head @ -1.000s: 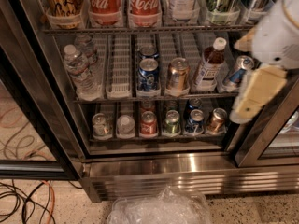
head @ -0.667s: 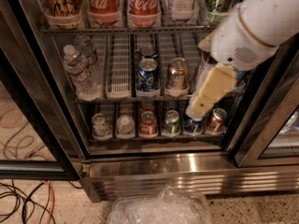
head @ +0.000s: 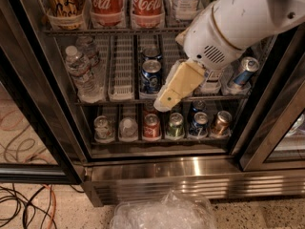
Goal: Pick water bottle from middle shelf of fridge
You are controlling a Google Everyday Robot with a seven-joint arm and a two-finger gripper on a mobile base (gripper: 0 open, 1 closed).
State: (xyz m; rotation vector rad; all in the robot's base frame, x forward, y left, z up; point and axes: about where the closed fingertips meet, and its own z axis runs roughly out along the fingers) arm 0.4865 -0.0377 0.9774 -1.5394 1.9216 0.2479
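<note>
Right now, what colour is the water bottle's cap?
White, on the water bottle far left; camera view. The gripper hangs before the middle shelf, centre.

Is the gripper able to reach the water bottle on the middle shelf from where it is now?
Probably yes. The gripper hangs before the middle shelf, some lanes aside from the water bottle. Nothing stands in front of the bottle, and between them are an empty lane tray and a blue can.

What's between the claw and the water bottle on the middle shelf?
Camera view: white lane tray and blue can; claw hangs beside that can.
</note>
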